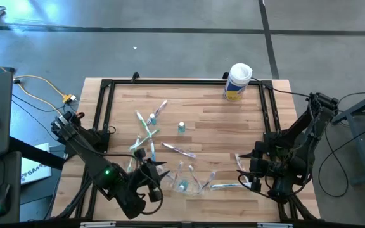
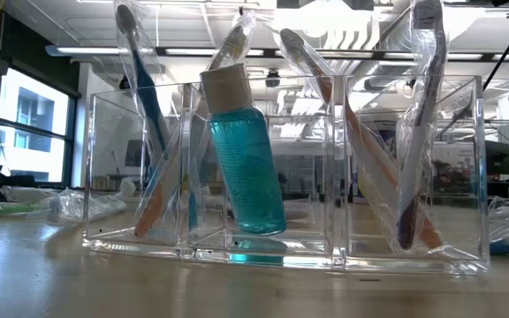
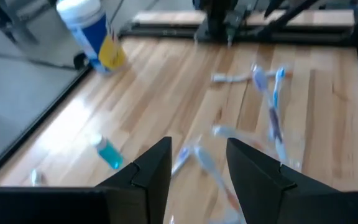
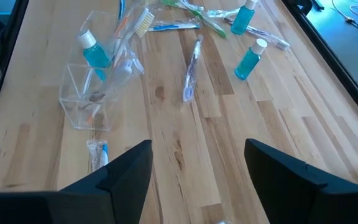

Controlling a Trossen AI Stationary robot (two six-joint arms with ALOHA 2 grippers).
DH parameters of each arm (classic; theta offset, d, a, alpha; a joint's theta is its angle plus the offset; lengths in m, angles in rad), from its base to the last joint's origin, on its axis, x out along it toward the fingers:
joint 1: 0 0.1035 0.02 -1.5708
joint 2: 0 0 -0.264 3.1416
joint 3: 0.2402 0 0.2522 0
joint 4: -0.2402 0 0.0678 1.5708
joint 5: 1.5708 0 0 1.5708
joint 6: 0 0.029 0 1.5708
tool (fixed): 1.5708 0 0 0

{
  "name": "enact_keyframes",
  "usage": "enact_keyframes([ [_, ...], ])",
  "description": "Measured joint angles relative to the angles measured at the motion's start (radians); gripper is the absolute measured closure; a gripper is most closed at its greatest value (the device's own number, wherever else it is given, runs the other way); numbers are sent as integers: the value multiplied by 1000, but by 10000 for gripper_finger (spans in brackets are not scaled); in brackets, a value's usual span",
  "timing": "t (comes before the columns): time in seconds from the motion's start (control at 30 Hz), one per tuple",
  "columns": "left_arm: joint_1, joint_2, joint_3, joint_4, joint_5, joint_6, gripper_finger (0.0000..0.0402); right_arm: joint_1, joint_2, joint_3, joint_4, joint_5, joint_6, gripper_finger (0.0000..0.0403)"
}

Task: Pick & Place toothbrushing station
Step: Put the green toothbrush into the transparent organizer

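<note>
1. Nearest the low camera stands the clear holder (image 2: pixel 281 168), upright on the counter (image 2: pixel 51 283), with several compartments side by side.
2. Its middle compartment contains one small tube (image 2: pixel 241 150) of teal liquid, tilted, cap uppermost. The outer compartments hold wrapped toothbrushes (image 2: pixel 144 106) leaning at angles, heads up.
3. In the high view the holder (image 1: pixel 185 180) sits at 6 o'clock on the counter (image 1: pixel 214 120), between my two end effectors.
4. My left end effector (image 1: pixel 149 174) is at about 7 o'clock, just beside the holder. Its fingers (image 3: pixel 151 171) are spread apart and hold nothing.
5. My right end effector (image 1: pixel 251 168) is at about 4 o'clock, near the counter edge. Its fingers (image 4: pixel 126 171) are wide apart and empty, over a wrapped toothbrush.
6. Loose toothbrushes (image 1: pixel 146 136) lie scattered from 8 o'clock towards the centre. One more wrapped toothbrush (image 1: pixel 179 151) lies near the centre, and another (image 1: pixel 227 185) lies at 5 o'clock, between the holder and my right end effector.
7. A second small tube (image 1: pixel 181 127) stands at the centre, and a third (image 1: pixel 151 119) lies at about 10 o'clock of it.
8. A large white canister (image 1: pixel 237 81) with a yellow label stands at 1 o'clock, well apart from the holder.
</note>
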Motion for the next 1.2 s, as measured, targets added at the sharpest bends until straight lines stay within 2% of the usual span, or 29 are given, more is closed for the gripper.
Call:
enact_keyframes([
  [0.17, 0, -1, 0, -102, 68, -69, 249, 0, 0, 0, 4, 2, 46, 155],
  [0.53, 1, -1, 0, -253, 210, -129, 249, 3, 0, 0, 9, -64, 116, 155],
  [0.97, 1, -1, 0, -593, 217, -288, 249, 3, 0, 0, 7, -61, 168, 155],
  [1.2, 1, -7, -1, -598, 272, -300, 249, 0, 0, 0, 5, -56, 168, 155],
])
